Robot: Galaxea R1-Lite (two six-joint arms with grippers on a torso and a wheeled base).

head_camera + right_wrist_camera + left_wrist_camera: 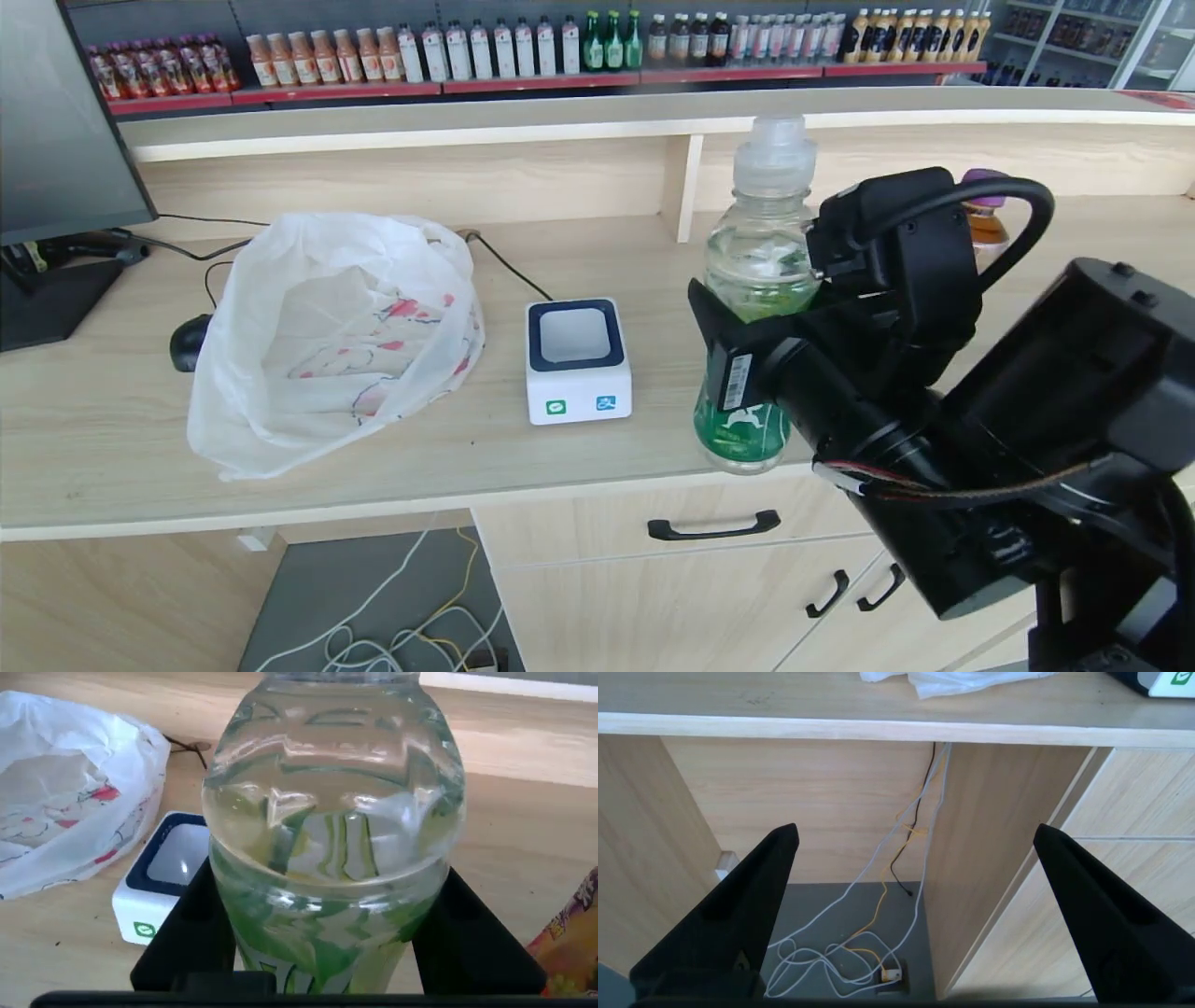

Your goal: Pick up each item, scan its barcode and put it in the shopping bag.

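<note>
A clear bottle (pixel 761 271) with a green label and a clear cap stands upright in my right gripper (pixel 754 329), which is shut on its middle, right of the scanner and over the counter's front edge. From the right wrist, the bottle (pixel 332 859) sits between the black fingers (pixel 187 943). The white scanner (pixel 577 359) with a dark-framed window lies mid-counter. The white shopping bag (pixel 336 336) stands open to its left, with something red and white inside. My left gripper (pixel 915 915) hangs open below the counter edge, holding nothing, facing cables on the floor.
An orange bottle with a purple cap (pixel 982 219) stands behind my right arm, and a colourful packet (pixel 575 943) lies near it. A monitor (pixel 65 112) and a black mouse (pixel 189 343) sit at the counter's (pixel 112 420) left end. Drawers (pixel 714 527) are below.
</note>
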